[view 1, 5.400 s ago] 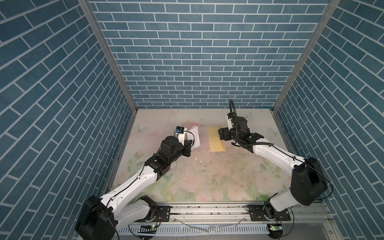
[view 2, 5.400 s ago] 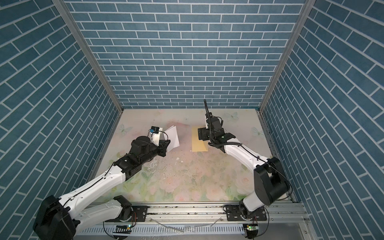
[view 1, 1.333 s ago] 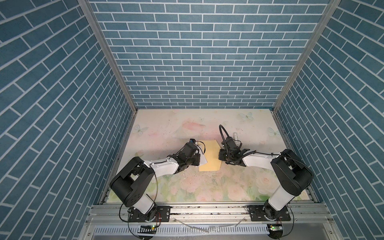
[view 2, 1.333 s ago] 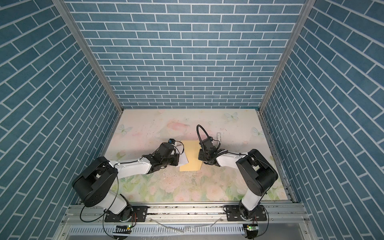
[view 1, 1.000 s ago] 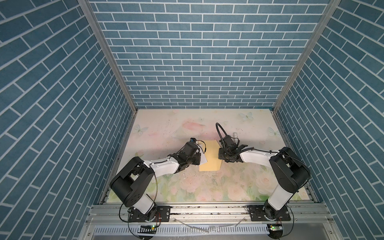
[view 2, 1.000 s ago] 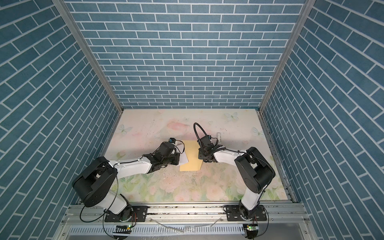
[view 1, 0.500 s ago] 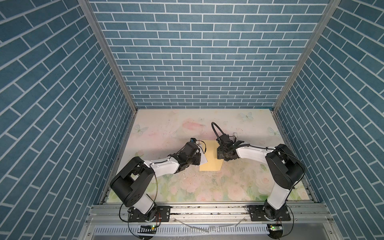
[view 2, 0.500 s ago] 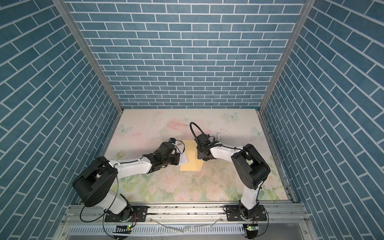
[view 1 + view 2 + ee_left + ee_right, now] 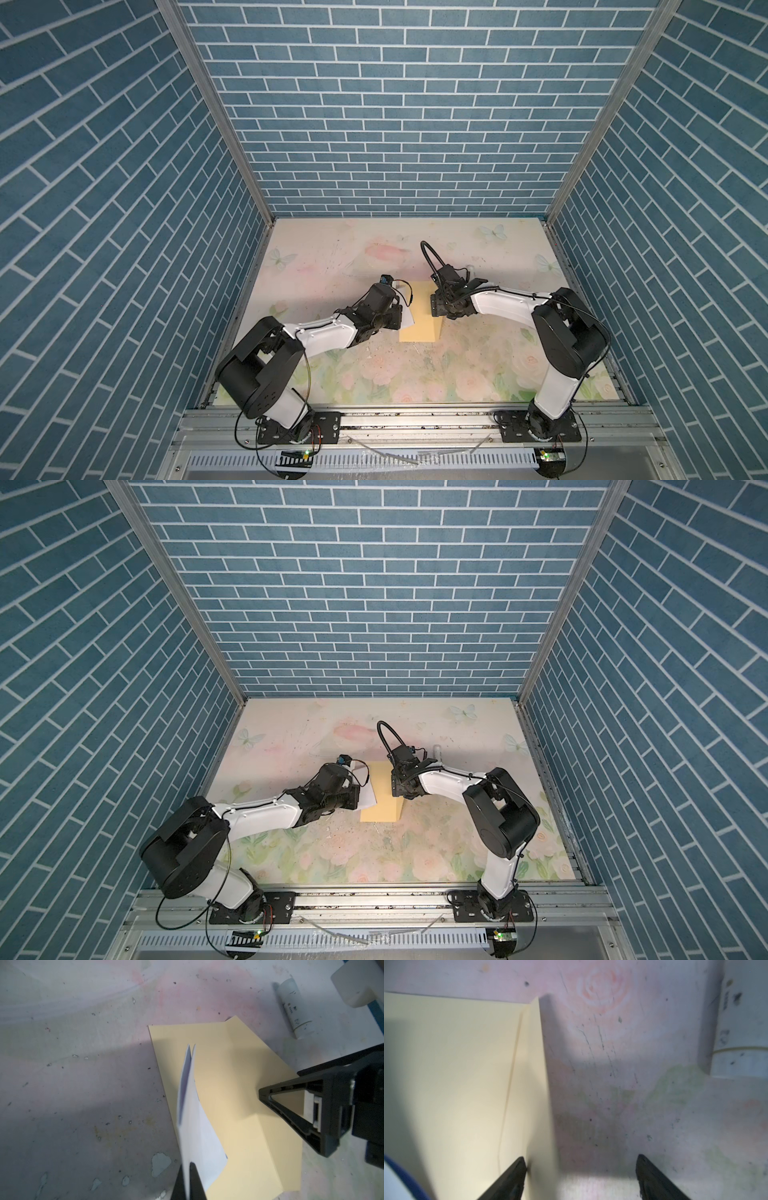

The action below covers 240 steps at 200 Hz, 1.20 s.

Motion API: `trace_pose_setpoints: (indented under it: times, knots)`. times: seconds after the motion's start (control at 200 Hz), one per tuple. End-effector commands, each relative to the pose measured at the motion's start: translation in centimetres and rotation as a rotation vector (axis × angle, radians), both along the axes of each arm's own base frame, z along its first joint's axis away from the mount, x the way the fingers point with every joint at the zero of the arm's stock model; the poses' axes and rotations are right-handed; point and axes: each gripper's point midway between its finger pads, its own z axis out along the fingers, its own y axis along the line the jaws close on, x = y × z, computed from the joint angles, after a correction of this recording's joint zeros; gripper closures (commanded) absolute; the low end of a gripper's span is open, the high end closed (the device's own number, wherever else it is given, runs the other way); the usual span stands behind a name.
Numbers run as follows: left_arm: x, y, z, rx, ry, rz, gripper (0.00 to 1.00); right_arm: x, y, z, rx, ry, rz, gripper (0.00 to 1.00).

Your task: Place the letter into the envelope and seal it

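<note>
Beside 1 envelope (image 9: 419, 320), left claw (image 9: 189, 1169) pinches 1 letter (image 9: 199, 1126), right claw (image 9: 581, 1159) gapes.

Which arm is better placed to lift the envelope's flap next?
Right. The right gripper is open, its jaws straddling the flap edge of the envelope, whereas the left gripper is shut on the folded letter, so it is likely not free.

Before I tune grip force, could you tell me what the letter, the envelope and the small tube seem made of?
The letter: thin matte white paper, bowed and folded double. The envelope: yellow-tan matte paper, with crisp creases. The tube: probably smooth white plastic, scuffed, with dark print.
</note>
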Motion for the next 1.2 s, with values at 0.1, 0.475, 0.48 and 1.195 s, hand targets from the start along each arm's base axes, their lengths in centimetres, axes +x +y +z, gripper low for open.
trace_pose_setpoints:
  times: [0.1,0.475,0.48,1.195]
  knots:
    - [0.5,-1.0,5.8,-0.098,-0.09,-0.012,1.0,0.7,1.1,8.0,0.137,-0.222,0.089,0.09]
    - [-0.5,-3.0,15.4,-0.377,-0.21,-0.125,1.0,-3.0,2.6,18.5,0.652,-0.46,0.218,0.01]
    - [-0.5,-3.0,15.6,-0.383,-0.211,-0.127,1.0,-3.1,2.7,18.6,0.663,-0.46,0.221,0.01]
    - [-2.1,-3.6,22.8,-0.718,-0.256,-0.283,1.0,-5.3,6.2,23.2,1.211,-0.362,0.489,0.31]
